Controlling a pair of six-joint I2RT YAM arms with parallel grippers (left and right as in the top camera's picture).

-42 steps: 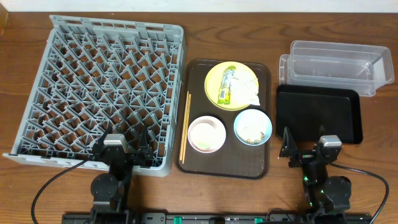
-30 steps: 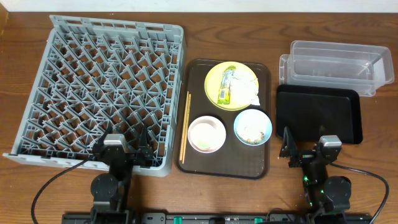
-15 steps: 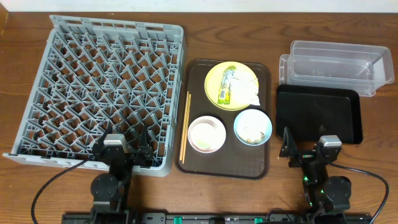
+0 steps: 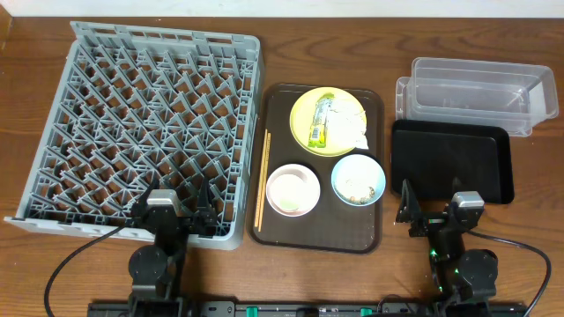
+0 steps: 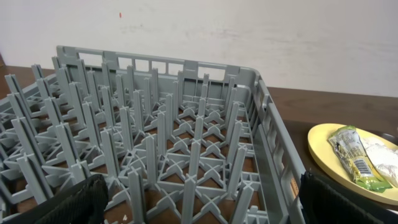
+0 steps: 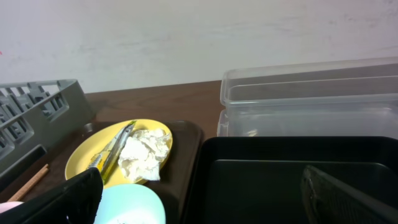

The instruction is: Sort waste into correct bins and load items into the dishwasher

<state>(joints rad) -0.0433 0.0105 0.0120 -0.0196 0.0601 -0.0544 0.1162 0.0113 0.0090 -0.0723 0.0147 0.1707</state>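
Crumbs [image 4: 356, 187] in the blue bowl [image 4: 374, 173] could scatter across the brown tray [image 4: 348, 234] if I tilt it while lifting, with left gripper [image 5: 199, 208] and right gripper [image 6: 199, 199] both spread and empty.

Dark wooden table [image 4: 26, 264]; plain white wall [image 5: 261, 37] behind.

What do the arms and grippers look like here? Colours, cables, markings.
The left gripper and right gripper are black, each topped by a grey block. Their fingers are matte black wedges. A black cable loops from each base. A green light glows on the right arm; no legible markings.
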